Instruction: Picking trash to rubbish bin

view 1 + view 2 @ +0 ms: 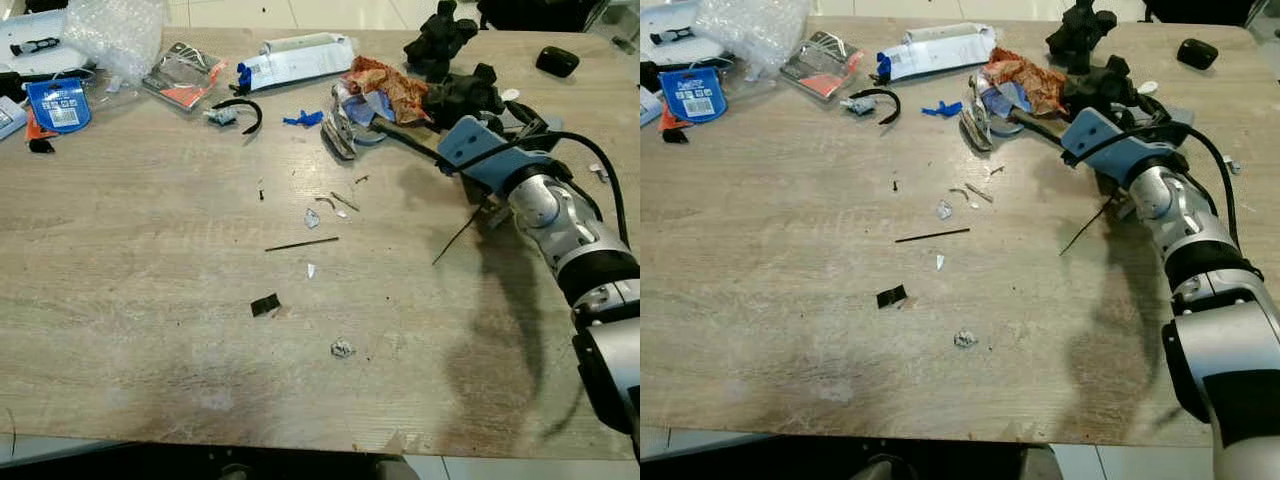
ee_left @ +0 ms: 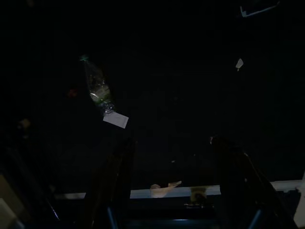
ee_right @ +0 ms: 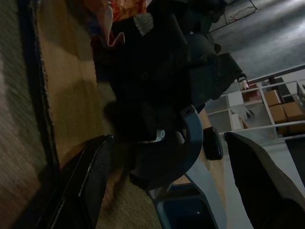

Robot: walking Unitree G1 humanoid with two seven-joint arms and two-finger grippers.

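**Right hand reaches for the crumpled wrapper pile**

The right hand (image 1: 395,125) stretches over the wooden desk (image 1: 150,300), fingers spread open and empty in its wrist view, aimed at the black things beside the crinkled orange wrapper (image 1: 385,82) at the far edge. Small scraps lie mid-desk: a thin black stick (image 1: 301,243), a foil crumb (image 1: 342,348). The left hand (image 2: 171,157) is moving, open.

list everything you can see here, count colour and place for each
table: 1, light wood, under everything
bubble wrap: 1, clear, far left
blue pack: 1, blue, left edge
white pack: 1, white and blue, far middle
wrapper: 1, orange, far right of middle
thin stick: 1, black, table middle
black scrap: 1, black, near middle
foil ball: 1, silver, near edge
bottle: 1, clear, on dark floor in left wrist view
right gripper: open, at the wrapper pile
left gripper: open, moving
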